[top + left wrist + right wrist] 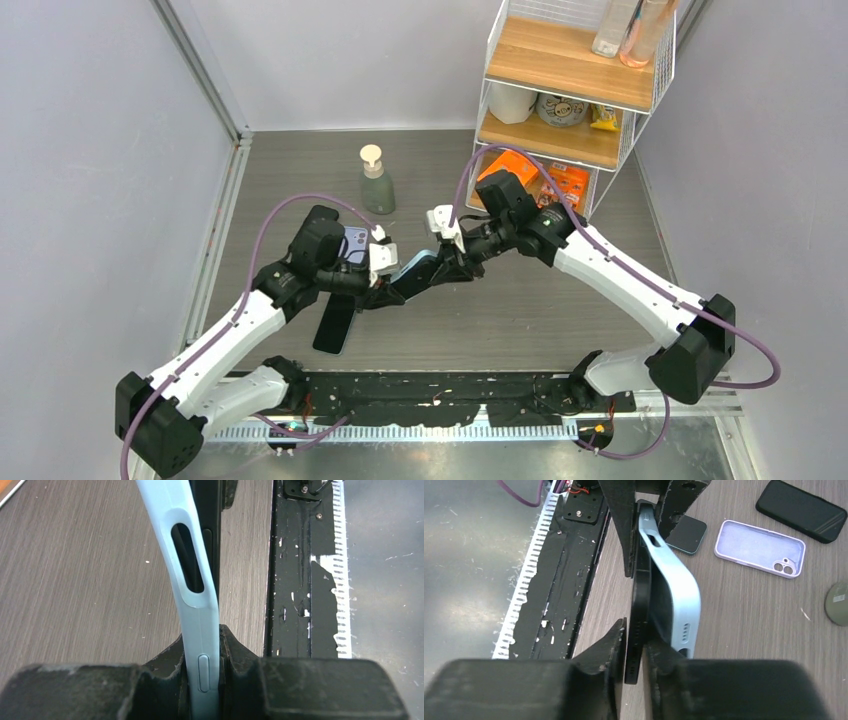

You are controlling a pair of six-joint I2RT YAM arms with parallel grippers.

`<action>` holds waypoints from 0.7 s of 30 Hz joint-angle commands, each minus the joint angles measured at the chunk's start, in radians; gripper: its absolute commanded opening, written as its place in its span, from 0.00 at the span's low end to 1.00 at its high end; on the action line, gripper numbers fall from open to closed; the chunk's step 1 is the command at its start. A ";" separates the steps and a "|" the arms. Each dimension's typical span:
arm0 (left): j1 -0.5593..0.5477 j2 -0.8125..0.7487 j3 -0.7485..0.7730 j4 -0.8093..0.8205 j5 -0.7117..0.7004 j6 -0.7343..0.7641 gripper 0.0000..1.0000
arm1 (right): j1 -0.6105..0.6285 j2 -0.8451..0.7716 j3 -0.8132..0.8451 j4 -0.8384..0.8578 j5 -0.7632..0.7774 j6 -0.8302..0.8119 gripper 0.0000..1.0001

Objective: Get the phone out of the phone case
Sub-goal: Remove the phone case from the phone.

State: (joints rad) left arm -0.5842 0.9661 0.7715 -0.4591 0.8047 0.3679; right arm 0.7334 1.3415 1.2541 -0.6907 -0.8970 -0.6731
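The phone [640, 595] and its light-blue phone case [679, 600] hang between the two arms above the table [520, 310] — half parted. The left gripper [204, 652] is pinched narrow on one end of the phone case, where the phone's end looks seated in it. The right gripper [636, 652] is clamped on the bare black phone at the other end. One of its fingers has apparently slipped into the gap, and the case bows out beside it.

The step in hand is the peel itself, which I judge to be about midway. To do it well, the right arm should draw the phone out along its own length and slightly away from the case's back, without twisting — the flexed rim should release more readily if the pull follows the opening. The left grip should bear on the case alone; if it also squeezes the phone, the arms will fight each other. The right hold must be firm, since a slip would drop the phone onto the table.
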 commanded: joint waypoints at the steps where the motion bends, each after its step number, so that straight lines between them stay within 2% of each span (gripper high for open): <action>1: 0.014 -0.023 0.053 0.236 0.044 -0.054 0.00 | 0.017 0.023 -0.012 0.040 -0.050 0.022 0.13; 2: 0.020 -0.025 0.046 0.247 0.042 -0.064 0.00 | 0.017 0.021 -0.011 0.040 -0.047 0.022 0.07; 4: 0.031 -0.027 0.033 0.267 0.034 -0.085 0.00 | 0.017 0.013 -0.011 0.040 -0.033 0.021 0.05; 6: 0.038 -0.028 0.028 0.271 0.028 -0.103 0.05 | 0.017 0.002 -0.009 0.040 -0.003 0.021 0.05; 9: 0.048 -0.032 0.032 0.257 0.021 -0.119 0.30 | 0.017 -0.022 -0.008 0.042 0.039 0.022 0.05; 10: 0.050 -0.035 0.036 0.249 0.021 -0.122 0.41 | 0.016 -0.026 -0.004 0.042 0.062 0.026 0.05; 12: 0.053 -0.041 0.047 0.229 0.012 -0.128 0.54 | 0.016 -0.037 -0.002 0.042 0.096 0.028 0.05; 15: 0.053 -0.044 0.084 0.186 -0.030 -0.138 0.61 | 0.017 -0.050 -0.002 0.043 0.131 0.029 0.05; 21: 0.053 -0.048 0.155 0.121 -0.122 -0.158 0.67 | 0.016 -0.067 -0.006 0.049 0.163 0.029 0.05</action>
State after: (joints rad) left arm -0.5343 0.9401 0.8555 -0.3302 0.7460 0.2367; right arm 0.7471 1.3380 1.2304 -0.6899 -0.7403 -0.6380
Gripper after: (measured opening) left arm 0.654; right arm 0.149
